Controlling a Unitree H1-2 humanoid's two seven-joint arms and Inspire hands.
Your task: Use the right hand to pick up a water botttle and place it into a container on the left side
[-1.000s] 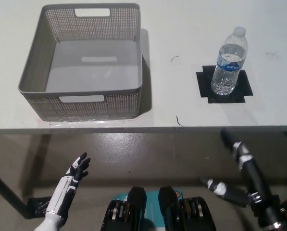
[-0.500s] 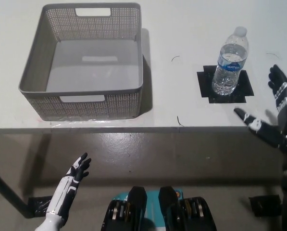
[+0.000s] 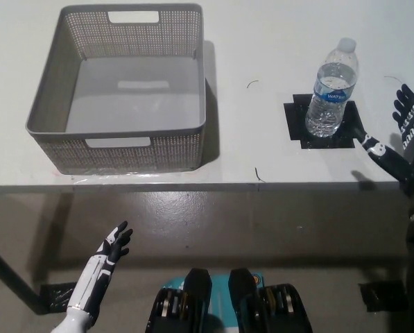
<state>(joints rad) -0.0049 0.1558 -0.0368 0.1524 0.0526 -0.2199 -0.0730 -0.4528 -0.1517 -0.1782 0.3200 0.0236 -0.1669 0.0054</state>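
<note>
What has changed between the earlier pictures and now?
The black right hand rose from below the table edge to the table's right side and moved closer to the water bottle, open, not touching it. Nothing was grasped or released. The bottle stayed upright on its black tape square, the grey basket stayed empty, and the white left hand stayed low at the left.
</note>
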